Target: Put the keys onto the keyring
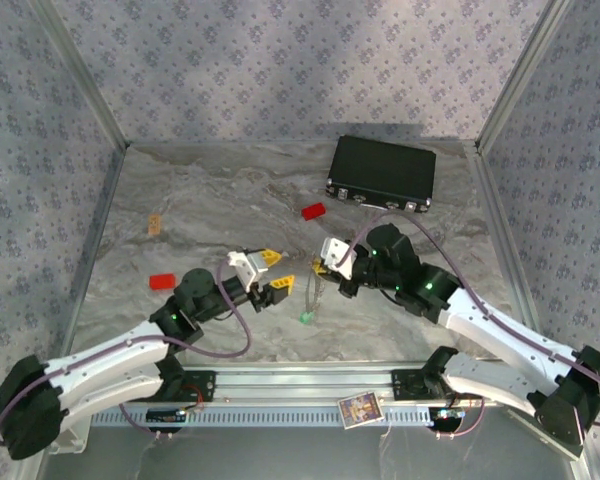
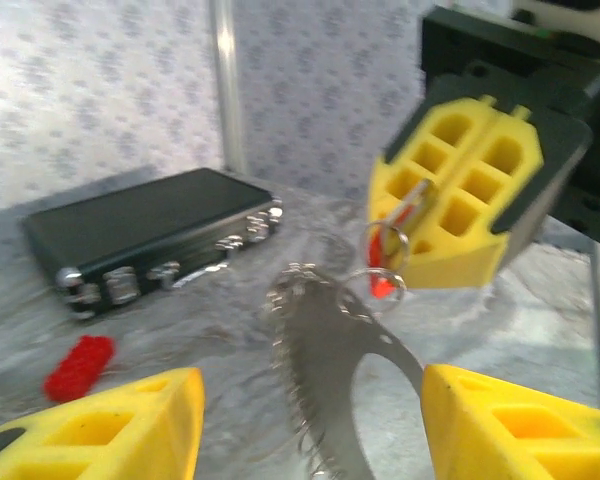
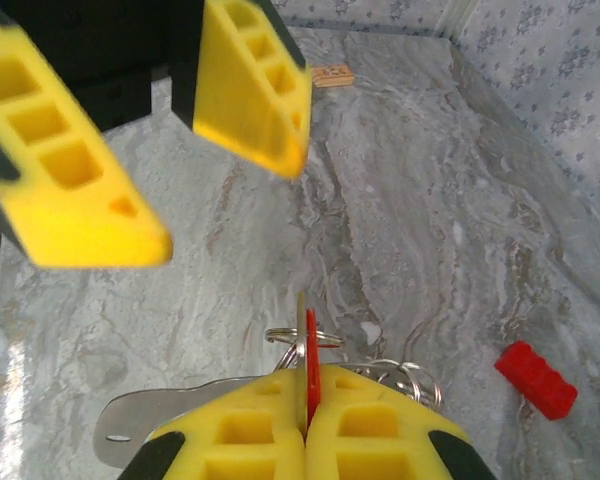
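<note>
Blur smeared the left wrist view. The toothed silvery metal piece (image 2: 325, 370) ran off the bottom edge with its outline unreadable, and the yellow fingers (image 2: 110, 425) of the left hand (image 2: 312, 390) were cropped there too. From the right wrist, the red key (image 3: 312, 350) sat mostly buried between the pressed-together fingers of the right hand (image 3: 308, 385), its blade hidden. Thin wire loops (image 3: 408, 378) vanished behind those fingers. From above, the green key (image 1: 306, 317) was a mere speck, its blade too small to make out.
</note>
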Tool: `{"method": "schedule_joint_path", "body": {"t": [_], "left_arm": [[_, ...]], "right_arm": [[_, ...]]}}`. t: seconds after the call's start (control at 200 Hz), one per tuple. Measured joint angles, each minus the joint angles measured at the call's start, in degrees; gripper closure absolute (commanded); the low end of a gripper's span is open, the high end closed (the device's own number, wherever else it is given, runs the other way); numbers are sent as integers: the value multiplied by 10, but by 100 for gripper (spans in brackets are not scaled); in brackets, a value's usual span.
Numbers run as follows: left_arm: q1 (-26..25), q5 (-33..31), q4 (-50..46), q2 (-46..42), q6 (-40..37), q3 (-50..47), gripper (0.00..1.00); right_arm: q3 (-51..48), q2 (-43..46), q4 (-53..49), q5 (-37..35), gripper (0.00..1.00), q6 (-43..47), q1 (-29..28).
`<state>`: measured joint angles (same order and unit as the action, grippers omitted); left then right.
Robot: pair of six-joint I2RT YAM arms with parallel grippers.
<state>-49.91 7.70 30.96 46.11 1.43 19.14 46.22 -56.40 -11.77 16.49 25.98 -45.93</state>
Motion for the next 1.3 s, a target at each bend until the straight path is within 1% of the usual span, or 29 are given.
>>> {"method": "schedule_joint_path", "body": {"t": [0.085,0.155,0.235,0.35,0.45,0.53,0.624,0.784,0.919,1.094,1.299], "left_arm": [[0,-105,-57,-52,3,23,31],[8,-201,-102,-97,13,45,31],[32,-283,-150,-151,31,60,31],[76,-362,-211,-234,61,62,31],[99,-401,-244,-294,82,62,29],[109,-418,-261,-317,90,62,26],[114,-420,-282,-320,98,62,25],[117,-416,-293,-300,107,56,24],[123,-405,-287,-264,113,47,24],[141,-396,-271,-213,130,43,25],[165,-377,-245,-149,146,43,24]], "right_arm": [[21,-33,8,-3,100,3,-12],[44,-72,20,-2,100,5,-24],[82,-129,38,1,100,9,-41],[135,-207,80,11,100,20,-56],[170,-261,121,17,100,31,-58],[190,-299,144,20,100,47,-58],[191,-328,151,19,100,71,-58],[151,-332,118,-3,100,118,-67],[101,-314,54,-47,100,157,-88],[31,-279,-17,-112,100,177,-104],[5,-274,-93,-206,100,180,-136]]}}
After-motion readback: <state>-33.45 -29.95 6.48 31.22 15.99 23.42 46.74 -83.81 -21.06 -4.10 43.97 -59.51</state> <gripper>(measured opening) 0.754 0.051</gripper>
